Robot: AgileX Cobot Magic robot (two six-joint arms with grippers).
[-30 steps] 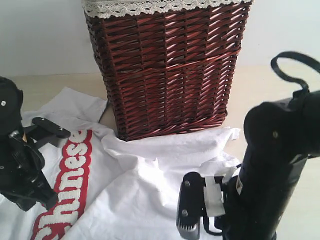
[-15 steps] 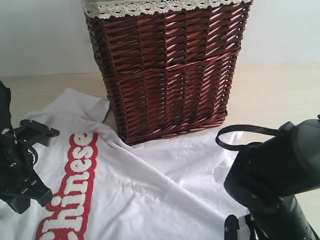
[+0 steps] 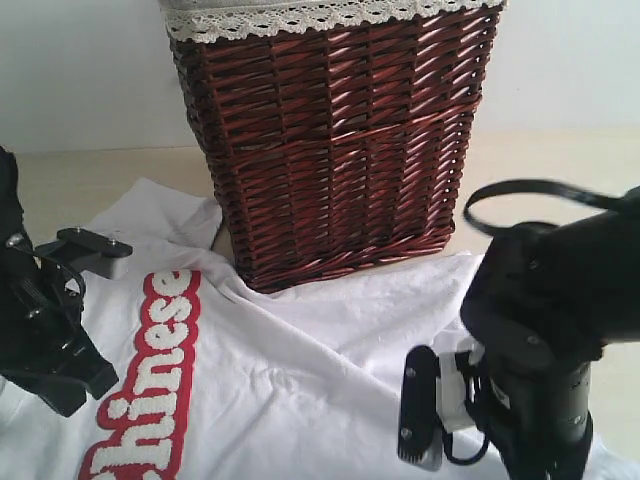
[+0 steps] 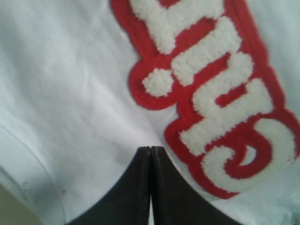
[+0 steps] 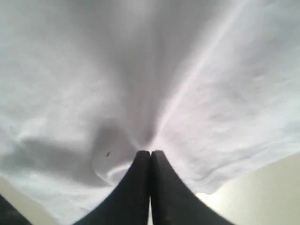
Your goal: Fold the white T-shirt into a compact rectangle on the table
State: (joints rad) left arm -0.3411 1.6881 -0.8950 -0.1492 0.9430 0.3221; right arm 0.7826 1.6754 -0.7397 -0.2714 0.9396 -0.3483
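The white T-shirt (image 3: 300,370) lies spread on the table (image 3: 545,170) in front of the basket, its red-outlined lettering (image 3: 150,380) running up the left side. My left gripper (image 4: 150,148) is shut, its tips just beside the lettering (image 4: 220,108) over flat cloth; whether it pinches fabric does not show. Near the shirt's edge my right gripper (image 5: 150,152) is shut on the T-shirt (image 5: 140,70), with creases running into its tips. In the exterior view the left arm (image 3: 45,330) stands over the shirt's left part and the right arm (image 3: 535,360) over its right.
A dark brown wicker basket (image 3: 340,140) with a lace-trimmed liner (image 3: 300,15) stands upright at the back, touching the shirt's upper edge. Bare table shows to the right of the basket and beside the shirt's edge (image 5: 262,192).
The folds on the shirt's right half have changed, and creases run into my right gripper's tips. The lettering has shifted slightly right. My right arm swung down low, then rose again.
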